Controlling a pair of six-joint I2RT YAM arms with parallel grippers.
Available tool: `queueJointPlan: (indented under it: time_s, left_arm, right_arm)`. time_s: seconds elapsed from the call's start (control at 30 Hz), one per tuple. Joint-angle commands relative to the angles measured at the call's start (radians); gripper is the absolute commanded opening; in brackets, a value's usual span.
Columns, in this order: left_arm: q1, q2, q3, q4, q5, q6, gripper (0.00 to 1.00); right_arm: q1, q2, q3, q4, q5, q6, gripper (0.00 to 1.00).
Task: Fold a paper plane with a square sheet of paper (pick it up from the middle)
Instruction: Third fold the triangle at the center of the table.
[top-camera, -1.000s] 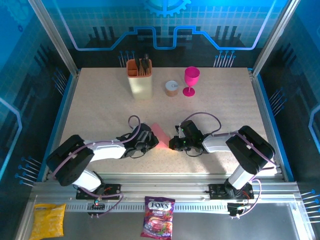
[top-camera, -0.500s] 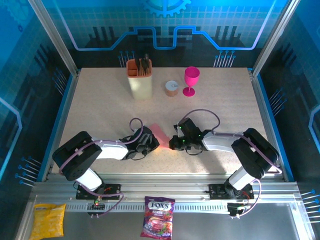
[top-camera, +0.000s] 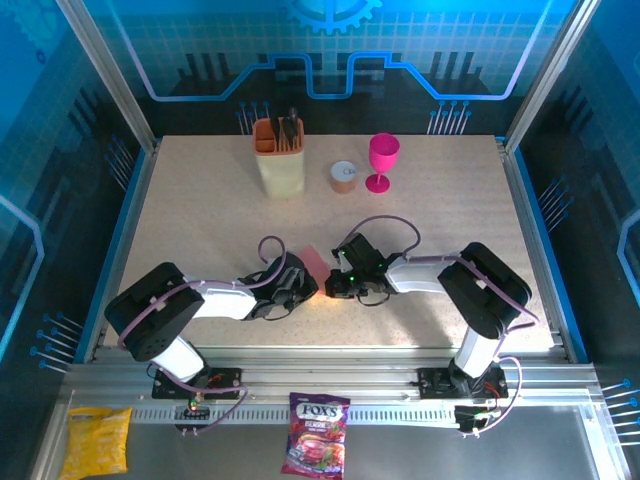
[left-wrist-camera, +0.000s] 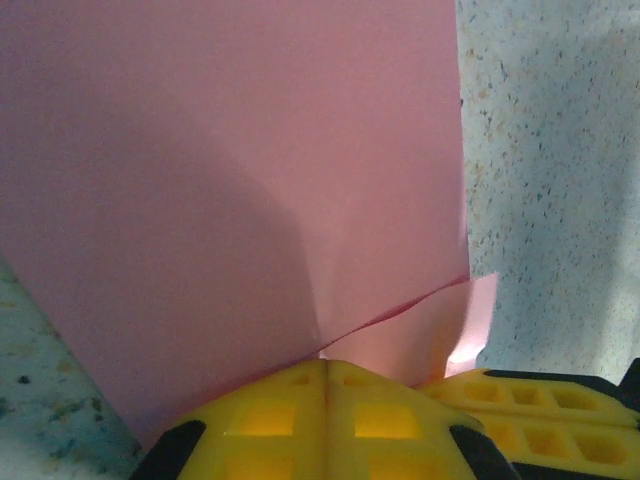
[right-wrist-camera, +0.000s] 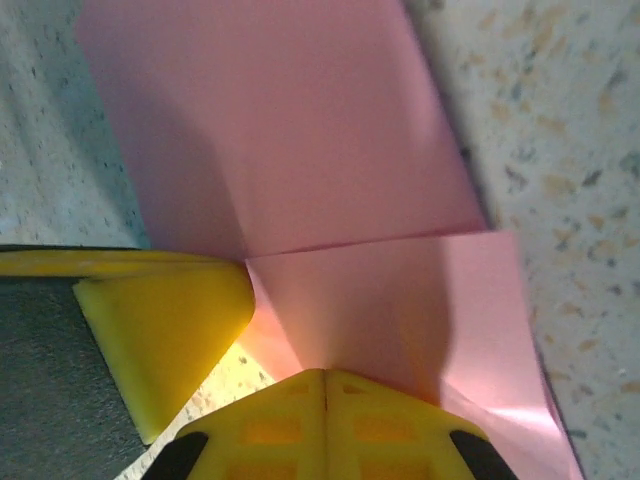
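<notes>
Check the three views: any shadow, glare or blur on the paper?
Top external: sharp, warm glow by the paper, which is mostly covered. Left wrist: broad soft shadow on the paper, left fingers slightly soft up close. Right wrist: shadow across the paper, bright hot spot beside the right fingers.

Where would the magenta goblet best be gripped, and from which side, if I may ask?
I'd take the thin stem of the magenta goblet, level from the right: it stands upright, its bowl flares wide, and a small tub crowds its left.

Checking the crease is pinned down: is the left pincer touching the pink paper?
Touching. The left wrist view shows the shut left pincer with its tips resting on the pink paper, right where the folded edge ends.
</notes>
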Motion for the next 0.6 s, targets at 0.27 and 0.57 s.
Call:
queueJointPlan:
  time_s: [0.27,0.57]
  left_arm:
    - [0.001,0.045,-0.034,-0.122,-0.052,-0.021,0.00]
    - [0.004,0.055,-0.026,-0.132,-0.055,-0.024,0.00]
  right_arm:
    - [-0.003,-0.053,-0.236,0.073,0.058,0.014,0.00]
    - [-0.026,-0.229,-0.402,0.049,0.140,0.023,0.00]
